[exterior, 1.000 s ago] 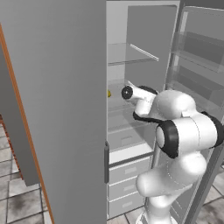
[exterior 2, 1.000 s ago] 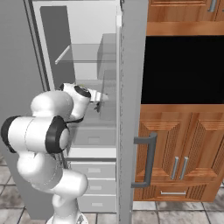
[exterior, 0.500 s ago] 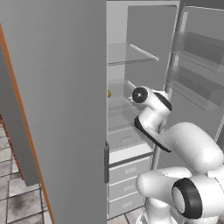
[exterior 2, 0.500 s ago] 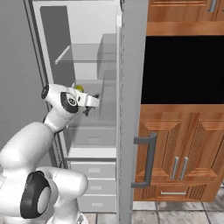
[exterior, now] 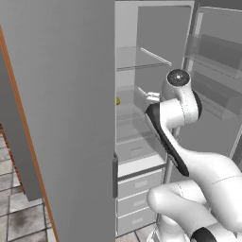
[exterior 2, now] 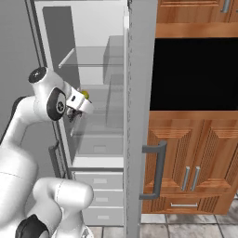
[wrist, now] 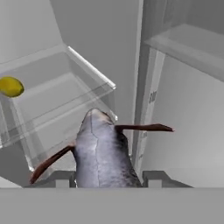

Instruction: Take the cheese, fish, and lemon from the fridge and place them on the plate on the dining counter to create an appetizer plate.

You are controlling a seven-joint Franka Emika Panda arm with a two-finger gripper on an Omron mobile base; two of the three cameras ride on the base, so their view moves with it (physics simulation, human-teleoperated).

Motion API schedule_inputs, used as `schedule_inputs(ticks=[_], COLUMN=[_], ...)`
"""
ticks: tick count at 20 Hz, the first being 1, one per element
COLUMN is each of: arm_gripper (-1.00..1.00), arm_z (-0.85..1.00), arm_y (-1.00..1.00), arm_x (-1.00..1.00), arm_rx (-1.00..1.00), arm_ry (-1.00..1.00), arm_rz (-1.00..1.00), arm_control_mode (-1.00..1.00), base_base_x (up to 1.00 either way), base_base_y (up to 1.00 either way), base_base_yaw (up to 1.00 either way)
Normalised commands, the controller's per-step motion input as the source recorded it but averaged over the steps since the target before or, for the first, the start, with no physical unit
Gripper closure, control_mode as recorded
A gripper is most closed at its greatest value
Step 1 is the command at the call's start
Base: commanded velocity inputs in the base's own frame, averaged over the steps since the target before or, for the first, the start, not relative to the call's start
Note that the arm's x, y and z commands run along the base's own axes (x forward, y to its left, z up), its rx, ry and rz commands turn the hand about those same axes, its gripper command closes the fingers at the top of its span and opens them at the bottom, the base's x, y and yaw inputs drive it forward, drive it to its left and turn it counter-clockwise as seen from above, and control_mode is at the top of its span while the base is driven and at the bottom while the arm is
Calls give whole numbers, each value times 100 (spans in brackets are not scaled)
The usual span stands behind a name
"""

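White fridge (exterior: 142, 71) interior ahead, doors open. My gripper (wrist: 107, 175) is partly closed on the grey fish (wrist: 100, 153), apparently clamped between both fingertips; lemon (wrist: 11, 86) rests on a glass shelf (wrist: 57, 96) far left.

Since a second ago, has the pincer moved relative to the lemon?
Yes. In the left base view the pincer has drawn rightward, away from the lemon, with the fish in its grip.

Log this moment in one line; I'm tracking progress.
gripper: shut on fish | fridge: open | lemon: on glass shelf | plate: not reached
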Motion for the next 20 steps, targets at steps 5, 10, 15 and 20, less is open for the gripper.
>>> schedule_inputs(ticks=[5,10,15,20], arm_gripper=[100,100,100,100], arm_z=[9,0,-6,0], arm_y=[58,34,5,0], arm_x=[-85,-58,-10,0], arm_rx=[13,5,1,0], arm_ry=[17,22,22,5], arm_rz=[0,0,0,0], arm_control_mode=[-100,-100,-100,-100], base_base_x=[0,0,0,0], base_base_y=[0,0,0,0], base_base_yaw=[0,0,0,0])
